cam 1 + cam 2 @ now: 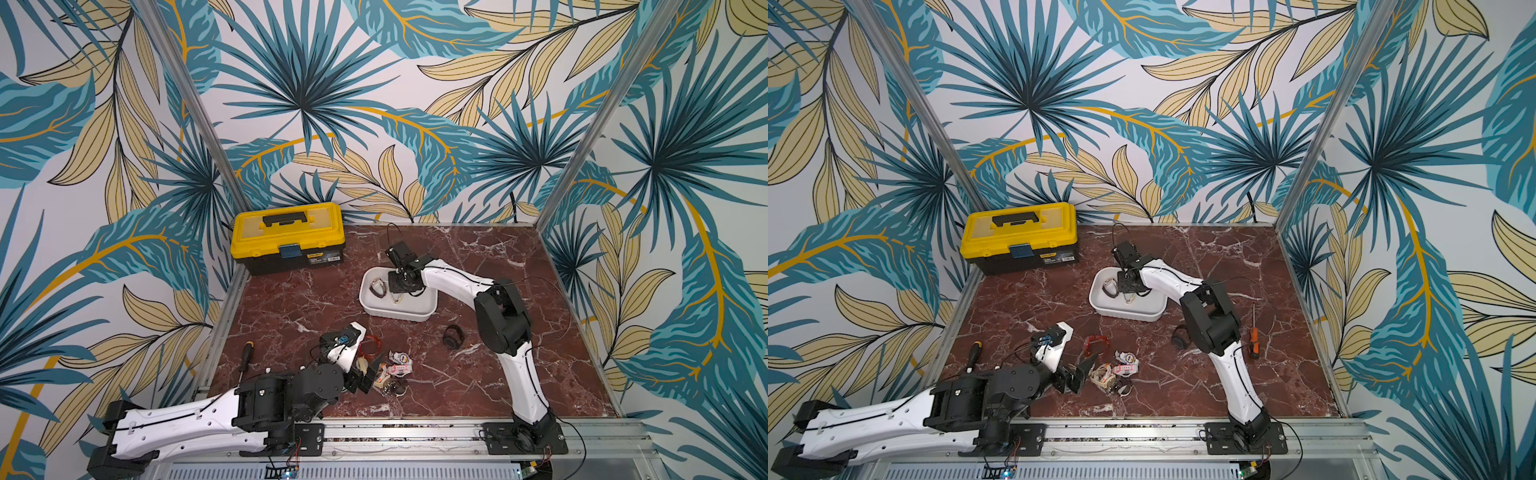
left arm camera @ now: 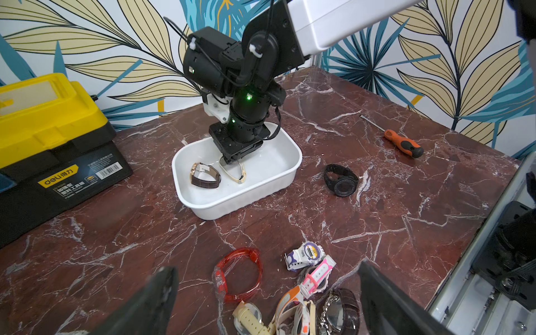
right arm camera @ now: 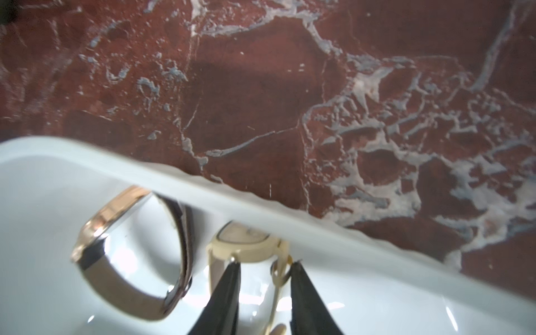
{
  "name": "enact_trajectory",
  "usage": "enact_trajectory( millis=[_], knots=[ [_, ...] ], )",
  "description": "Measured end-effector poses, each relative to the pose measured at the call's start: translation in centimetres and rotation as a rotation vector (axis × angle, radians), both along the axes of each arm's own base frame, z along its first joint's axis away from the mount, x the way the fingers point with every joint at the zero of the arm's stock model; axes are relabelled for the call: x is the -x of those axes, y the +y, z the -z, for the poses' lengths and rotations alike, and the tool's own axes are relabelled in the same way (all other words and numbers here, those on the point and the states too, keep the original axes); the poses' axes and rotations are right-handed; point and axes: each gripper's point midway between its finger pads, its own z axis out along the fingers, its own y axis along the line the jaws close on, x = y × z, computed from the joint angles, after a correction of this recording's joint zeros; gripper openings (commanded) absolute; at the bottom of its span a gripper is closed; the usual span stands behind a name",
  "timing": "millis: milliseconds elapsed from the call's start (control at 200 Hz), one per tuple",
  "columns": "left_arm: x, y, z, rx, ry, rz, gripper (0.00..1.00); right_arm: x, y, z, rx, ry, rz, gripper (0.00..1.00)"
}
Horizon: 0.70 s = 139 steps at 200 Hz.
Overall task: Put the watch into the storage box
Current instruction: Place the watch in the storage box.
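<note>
The right gripper (image 3: 265, 265) is down inside the storage box (image 2: 237, 200). Its two black fingers (image 3: 229, 290) stand a little apart. The thin strap of the cream watch (image 3: 246, 243) hangs loose in the gap between them, so they are not squeezing it. One fingertip touches the watch where the strap joins the face. The cream watch is in the box, close to the box's wall. Just beside it in the box is a brown watch (image 3: 130, 261) with a gold face, standing on its edge. The box sits on the red marble table (image 1: 478, 257). A black watch (image 2: 340, 181) lies on the table near the box, off the corner on the robot's right. Well apart from the box, on the robot's side of it, the left gripper (image 2: 269, 301) hangs with its fingers spread wide and nothing in them. Under it is a pile of watches (image 2: 307, 298), and a red watch (image 2: 240, 272) lies at the edge of the pile nearer the box. A yellow and black toolbox (image 1: 286, 237) stands past the box's left end, near it but not touching. An orange screwdriver (image 2: 403, 143) lies well off to the box's right. A black screwdriver (image 1: 247, 353) lies far off to the box's left, at the table's edge.
</note>
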Motion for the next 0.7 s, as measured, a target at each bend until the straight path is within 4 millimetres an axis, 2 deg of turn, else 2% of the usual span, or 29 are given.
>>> enact_trajectory(
  millis=[185,275,346,416,491,606,696],
  knots=[
    [0.1,-0.5,0.2,-0.002,0.009,0.016,1.00,0.8,0.0,-6.1,-0.105,-0.091,0.002,0.47],
    [0.1,-0.6,0.3,-0.003,0.011,0.019,1.00,1.7,-0.5,-8.5,-0.134,-0.127,-0.004,0.56],
    [0.1,-0.7,0.3,-0.001,0.011,0.020,1.00,2.3,-0.9,-9.9,-0.145,-0.146,-0.008,0.57],
    [0.2,-0.9,0.4,-0.001,0.013,0.023,1.00,2.8,-1.3,-10.6,-0.150,-0.156,-0.009,0.58],
    [0.2,-1.1,0.6,-0.005,0.018,0.031,1.00,3.8,-2.0,-10.9,-0.155,-0.156,-0.007,0.65],
    [0.3,-1.7,1.5,-0.033,0.037,0.046,1.00,6.7,-4.0,-11.1,-0.148,-0.143,-0.009,0.77],
    [0.2,-2.6,3.0,-0.075,0.087,0.067,1.00,9.0,-6.1,-12.2,-0.148,-0.168,0.007,0.86]
  ],
)
